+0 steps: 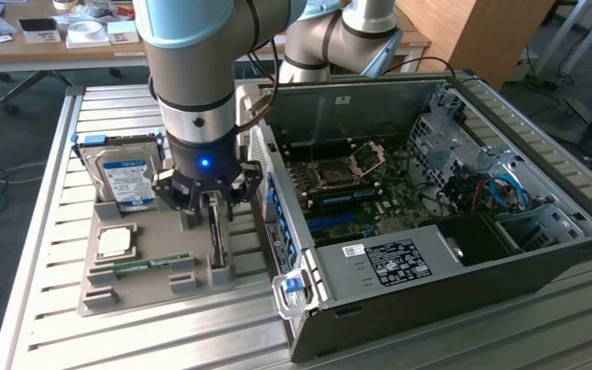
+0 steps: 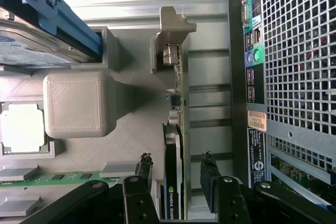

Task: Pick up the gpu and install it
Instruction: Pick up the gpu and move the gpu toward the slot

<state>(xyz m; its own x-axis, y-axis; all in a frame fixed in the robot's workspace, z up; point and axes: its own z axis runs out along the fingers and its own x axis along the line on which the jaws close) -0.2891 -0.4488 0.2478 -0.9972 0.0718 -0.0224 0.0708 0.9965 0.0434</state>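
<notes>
Your claw (image 2: 176, 169) is spread, one finger (image 2: 210, 174) on each side of the gpu (image 2: 171, 192), not touching it. It stands on edge in the tray (image 2: 131, 93) right beneath, long axis running between the fingers.

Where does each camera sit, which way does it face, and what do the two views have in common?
Exterior view: sits high, apart from the robot, looking down on the parts tray and open computer case; the arm and its open gripper show.
Wrist view: rides the wrist, looking down past the fingers at the gpu standing on edge between them.
Shared: the gripper, the gpu, the hard drive and the computer case.
</notes>
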